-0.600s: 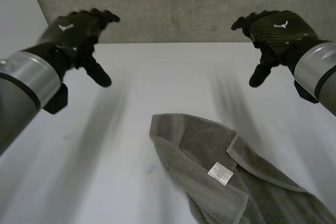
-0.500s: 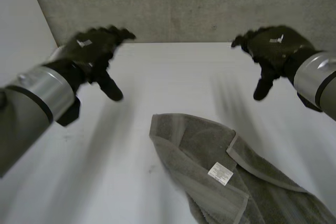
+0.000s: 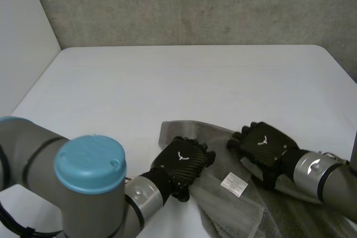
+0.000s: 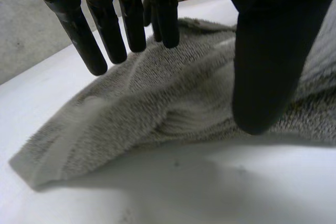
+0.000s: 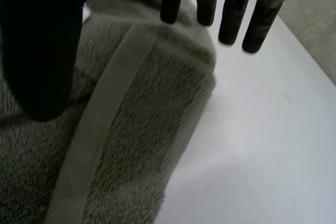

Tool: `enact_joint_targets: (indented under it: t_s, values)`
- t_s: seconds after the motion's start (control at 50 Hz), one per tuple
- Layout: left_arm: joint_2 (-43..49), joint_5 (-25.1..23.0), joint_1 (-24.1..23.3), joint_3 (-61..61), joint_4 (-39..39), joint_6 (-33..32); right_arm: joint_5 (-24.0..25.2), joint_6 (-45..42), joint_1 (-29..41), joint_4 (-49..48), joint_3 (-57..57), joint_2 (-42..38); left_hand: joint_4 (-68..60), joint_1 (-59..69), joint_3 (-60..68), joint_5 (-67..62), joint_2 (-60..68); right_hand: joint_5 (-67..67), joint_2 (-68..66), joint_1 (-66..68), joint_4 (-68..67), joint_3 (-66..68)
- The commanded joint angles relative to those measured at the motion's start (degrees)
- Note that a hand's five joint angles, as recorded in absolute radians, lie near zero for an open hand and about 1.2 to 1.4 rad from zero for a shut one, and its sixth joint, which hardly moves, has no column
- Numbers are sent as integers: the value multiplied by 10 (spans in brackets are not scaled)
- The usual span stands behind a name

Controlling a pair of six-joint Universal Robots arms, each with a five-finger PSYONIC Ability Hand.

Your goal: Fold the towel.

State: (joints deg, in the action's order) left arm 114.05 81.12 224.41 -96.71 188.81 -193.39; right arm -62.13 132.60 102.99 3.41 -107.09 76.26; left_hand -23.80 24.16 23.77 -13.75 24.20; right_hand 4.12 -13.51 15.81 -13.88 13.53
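A crumpled grey towel (image 3: pixel 230 213) with a white label (image 3: pixel 234 184) lies at the near right of the white table (image 3: pixel 167 82). My left hand (image 3: pixel 181 165) is low over the towel's left edge, near its far left corner. In the left wrist view the fingers (image 4: pixel 131 19) are straight above the towel (image 4: pixel 157 98), the thumb (image 4: pixel 268 66) apart from them, nothing pinched. My right hand (image 3: pixel 262 146) hovers over the folded far edge. Its straight fingers (image 5: pixel 231 9) reach past the towel's woven band (image 5: pixel 113 108), the thumb (image 5: pixel 37 51) over the pile.
A grey concrete wall (image 3: pixel 195 4) stands behind the table's far edge. The table's right corner (image 3: pixel 329 54) is rounded. Bare tabletop stretches away to the far side and the left of the towel.
Both hands have dropped from high above the table's far half and come back onto the towel. The towel lies where it did.
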Motion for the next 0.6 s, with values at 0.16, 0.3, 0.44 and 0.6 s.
enact_joint_targets:
  t_s: [0.16,0.3,0.44,0.6]
  values:
    - [39,7,0,-2,68,-3,16,-2,-19,-90,-1,-65,-562,558,562,-562,558,659,-665,642,-661,665]
    - [0,90,25,6,82,-3,7,48,-13,-140,50,-54,-562,558,562,-562,558,659,-665,642,-661,665]
    - [-37,157,116,2,89,-4,-4,231,12,-144,204,-92,-562,558,562,-562,558,659,-665,642,-661,665]
    - [-42,156,231,-3,89,-4,-119,260,23,-116,418,-221,-562,558,562,-562,558,659,-665,642,-661,665]
